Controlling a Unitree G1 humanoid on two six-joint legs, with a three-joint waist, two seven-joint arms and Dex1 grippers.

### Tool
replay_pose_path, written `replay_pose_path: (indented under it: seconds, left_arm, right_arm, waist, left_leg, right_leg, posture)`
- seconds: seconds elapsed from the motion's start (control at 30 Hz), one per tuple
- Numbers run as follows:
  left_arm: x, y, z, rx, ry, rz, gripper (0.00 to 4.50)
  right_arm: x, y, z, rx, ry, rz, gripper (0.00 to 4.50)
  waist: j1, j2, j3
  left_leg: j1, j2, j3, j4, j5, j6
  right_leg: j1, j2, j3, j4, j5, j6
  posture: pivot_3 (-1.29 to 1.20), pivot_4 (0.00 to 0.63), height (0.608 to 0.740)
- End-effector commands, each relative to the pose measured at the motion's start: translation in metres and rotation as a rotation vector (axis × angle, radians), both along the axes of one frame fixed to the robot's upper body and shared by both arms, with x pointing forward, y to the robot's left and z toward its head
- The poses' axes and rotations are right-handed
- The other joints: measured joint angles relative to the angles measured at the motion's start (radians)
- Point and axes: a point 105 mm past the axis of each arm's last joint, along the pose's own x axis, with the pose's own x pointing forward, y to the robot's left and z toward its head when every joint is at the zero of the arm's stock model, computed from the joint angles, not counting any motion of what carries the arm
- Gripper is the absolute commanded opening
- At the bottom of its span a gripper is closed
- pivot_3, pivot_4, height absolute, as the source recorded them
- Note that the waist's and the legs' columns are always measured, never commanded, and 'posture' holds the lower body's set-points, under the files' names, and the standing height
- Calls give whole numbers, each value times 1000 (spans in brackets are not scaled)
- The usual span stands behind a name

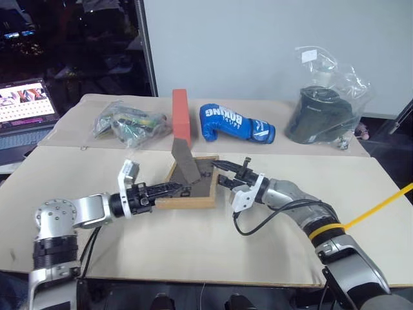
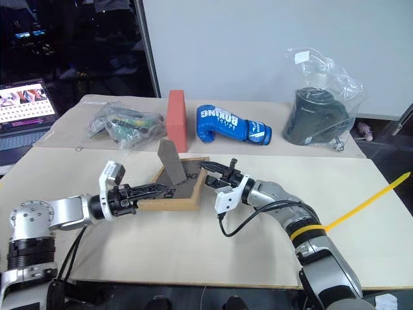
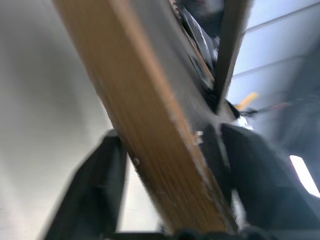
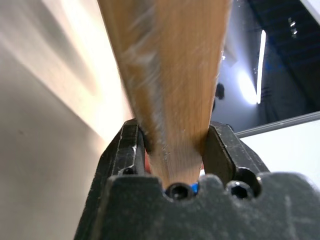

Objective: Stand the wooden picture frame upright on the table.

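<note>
Now the wooden picture frame [image 1: 193,183] lies face down on the tabletop [image 1: 213,245], its fold-out stand [image 1: 184,160] already raised. The left pincer [image 1: 179,190] straddles the frame's left rail with slack between its fingers, so it reads as released. The right pincer [image 1: 227,175] is clenched on the right rail, wood pinched tight between both fingers. I judge this a hand-over of the grip before tilting: next the right arm should lift that rail and swing the frame up onto its bottom edge and stand.

Along the tabletop's far side sit a plastic bag [image 1: 126,124], a red block [image 1: 181,115], a blue boxing glove [image 1: 233,123] and a bagged dark item [image 1: 321,113]; a laptop [image 1: 26,106] glows off to the left.
</note>
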Motion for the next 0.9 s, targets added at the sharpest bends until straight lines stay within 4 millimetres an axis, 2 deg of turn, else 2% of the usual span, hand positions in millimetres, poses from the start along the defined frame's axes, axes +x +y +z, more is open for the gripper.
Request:
replay_pose_path:
  seconds: [0.03,0.13,0.23,0.3,0.37,0.47,0.53,0.6,0.67,0.77,0.9]
  left_arm:
    - [6,32,11,171,-202,152,4500]
    - [6,55,30,297,-412,245,4500]
    - [-3,62,36,355,-507,222,4500]
    - [-8,69,34,437,-587,215,4500]
    - [-14,73,23,531,-581,156,4500]
    - [-20,68,25,610,-730,103,4500]
    - [-28,61,24,661,-824,43,4500]
    - [-28,62,14,745,-853,15,4500]
    - [-29,59,10,796,-930,-8,4500]
    - [-33,52,8,779,-971,-35,4500]
    - [-26,53,9,812,-997,9,4500]
  right_arm:
    - [4,-16,49,196,-34,-5,1336]
    - [8,-20,54,223,29,-7,1333]
    - [16,-26,58,291,165,-9,1304]
    - [26,-31,58,386,370,-5,1303]
    - [32,-34,54,467,628,40,1301]
    - [36,-41,46,571,1003,92,1301]
    - [36,-45,32,598,1283,85,1300]
    - [35,-47,30,642,1434,97,1297]
    - [32,-46,28,640,1534,101,1295]
    - [27,-37,23,602,1622,115,1293]
    - [21,-28,3,526,1710,87,1293]
  waist:
    - [-6,-3,1]
    - [-15,-4,5]
    - [-18,-4,8]
    - [-20,-4,8]
    - [-20,-4,8]
    - [-16,-3,9]
    - [-9,-3,9]
    - [-6,-2,9]
    - [-3,-1,10]
    - [-8,-1,10]
    - [-13,-1,10]
  left_leg:
    - [0,0,0,1,0,0]
    - [-2,0,0,4,0,0]
    - [-4,0,0,9,-1,1]
    - [-5,0,0,10,-1,1]
    - [-5,0,0,10,-1,1]
    - [-9,0,-1,10,-1,1]
    - [-12,1,-1,10,-1,1]
    - [-14,1,-1,10,-1,1]
    - [-14,1,0,8,-1,2]
    - [-14,1,0,7,-1,2]
    - [-14,1,1,6,-1,2]
  right_leg:
    - [0,0,0,1,0,0]
    - [-1,0,0,3,-1,0]
    - [-2,0,0,6,-2,1]
    - [-3,0,0,6,-5,5]
    - [-3,0,-1,6,-5,5]
    - [-6,0,-1,6,-5,5]
    - [-9,0,-2,6,-2,0]
    - [-12,0,-2,6,-2,0]
    - [-13,0,-1,6,-2,0]
    - [-14,0,-1,6,-2,-1]
    - [-15,0,-1,6,-4,2]
  posture:
    - [0,150,660]
    - [0,150,660]
    - [0,150,660]
    - [0,150,660]
    - [0,150,660]
    - [0,150,660]
    - [0,150,660]
    - [0,150,660]
    - [0,150,660]
    - [0,150,660]
    - [0,150,660]
